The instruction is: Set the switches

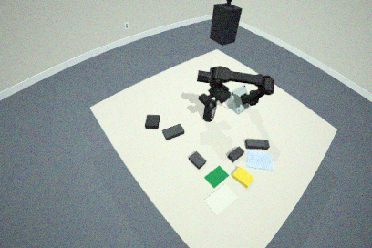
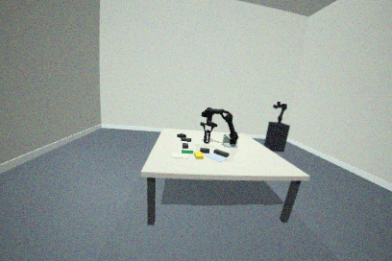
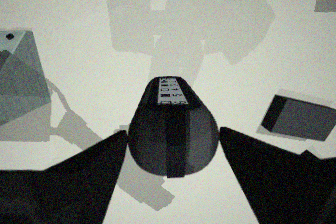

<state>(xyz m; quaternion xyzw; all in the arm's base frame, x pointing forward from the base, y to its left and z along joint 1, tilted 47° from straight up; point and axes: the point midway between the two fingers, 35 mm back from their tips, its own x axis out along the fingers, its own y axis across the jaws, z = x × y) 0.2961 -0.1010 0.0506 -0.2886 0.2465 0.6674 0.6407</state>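
Observation:
The dark grey controller unit (image 1: 210,112) (image 2: 207,137) (image 3: 200,140) is held in the air above the bench, between the two fingers of my gripper (image 1: 208,102) (image 2: 208,129) (image 3: 173,134). The gripper is shut on it. In the wrist view the unit is seen end-on with rounded sides. A pale label (image 3: 171,91) with a row of numbered squares shows on its upper far face, steeply foreshortened. Some squares look filled and some empty; I cannot read each one surely. The rocker switches are not visible in the wrist view.
Dark blocks (image 1: 152,121) (image 1: 173,131) (image 3: 307,120) and others lie on the bench (image 1: 139,150). A yellow block (image 1: 242,177), green plate (image 1: 216,176), white sheet (image 1: 221,199) and pale blue sheet (image 1: 260,160) lie toward the front. A bluish translucent piece (image 3: 30,75) stands near the arm's base.

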